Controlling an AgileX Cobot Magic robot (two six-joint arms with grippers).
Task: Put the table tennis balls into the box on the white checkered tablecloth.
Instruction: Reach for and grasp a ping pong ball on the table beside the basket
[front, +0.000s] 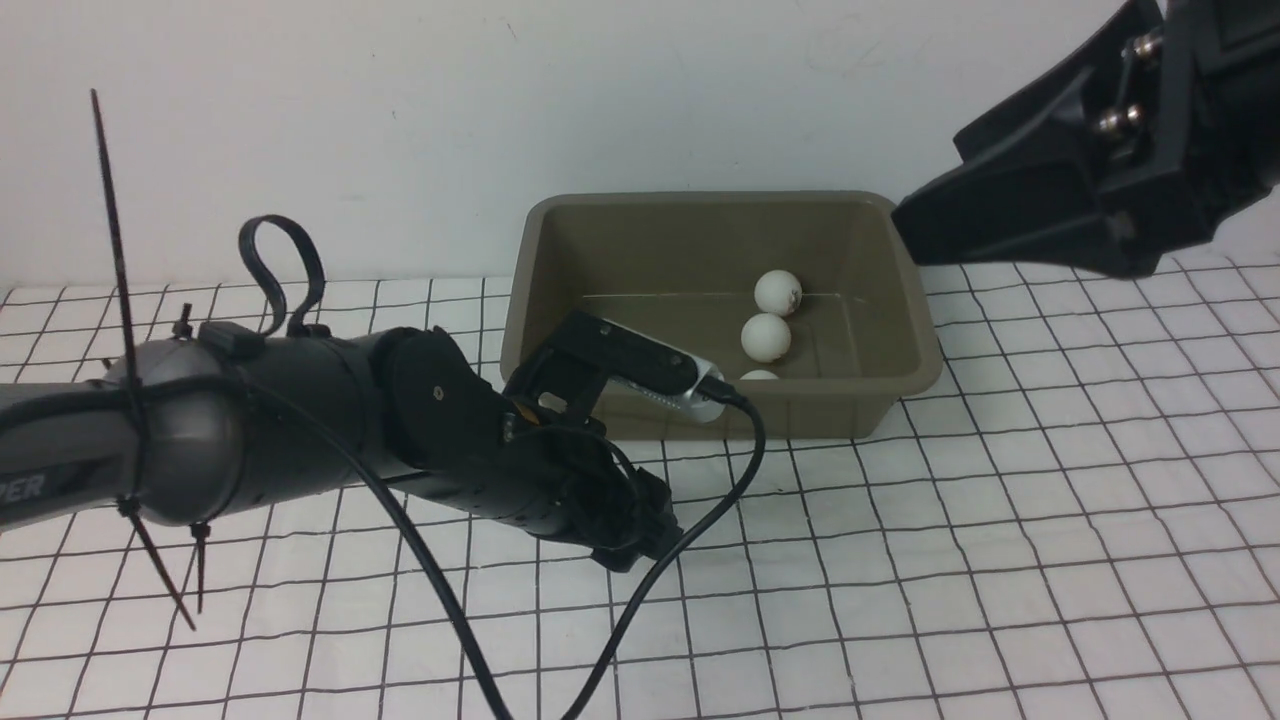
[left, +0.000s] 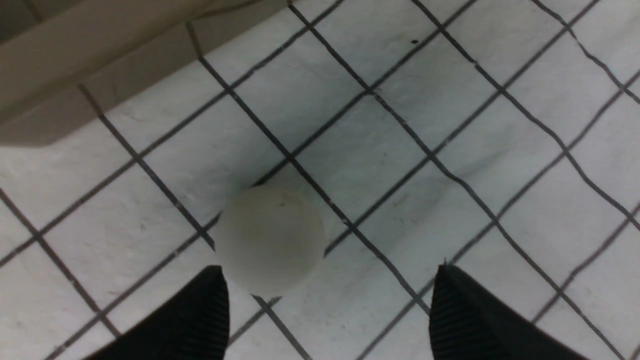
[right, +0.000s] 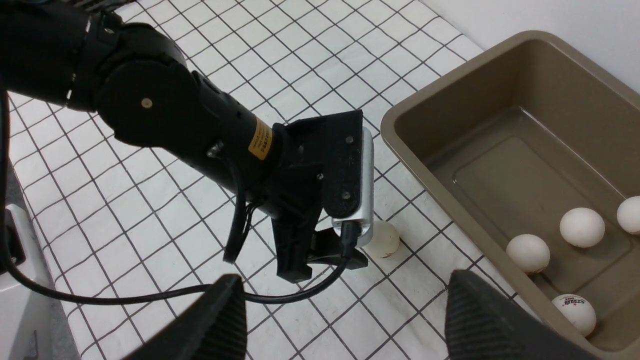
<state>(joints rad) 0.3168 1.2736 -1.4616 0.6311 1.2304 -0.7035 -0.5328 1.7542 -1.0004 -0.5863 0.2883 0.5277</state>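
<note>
the left hand (left: 330, 282) is down low over the white checkered tablecloth (front: 1000, 520), just off the near left corner of the box (front: 650, 250). its two black ribbed fingers (left: 200, 320) stand wide apart, released, with a gap plainly wider than a ball. one table tennis ball (left: 270, 239) sits on the cloth just past the fingertips, tight up by one tip and well clear of the other. whether it actually touches that tip i cannot tell. nothing is clamped on it. seen from the right wrist, this ball lies on the cloth between the left hand and the box's outer wall, near the wall but apart from it.

the box is an olive-grey tub standing on the cloth close to the white wall (front: 400, 120). four more balls (right: 581, 227) lie on its floor, gathered toward one end. the one nearest the corner (right: 575, 312) shows a small printed mark. from the front only three of them can be seen over the near wall.

the right hand (right: 344, 281) is held up high, off the far right corner of the box. its fingers are spread and there is nothing between them.

a black cable (front: 640, 600) loops from the silver camera block (right: 357, 185) on the left wrist down across the cloth.
</note>
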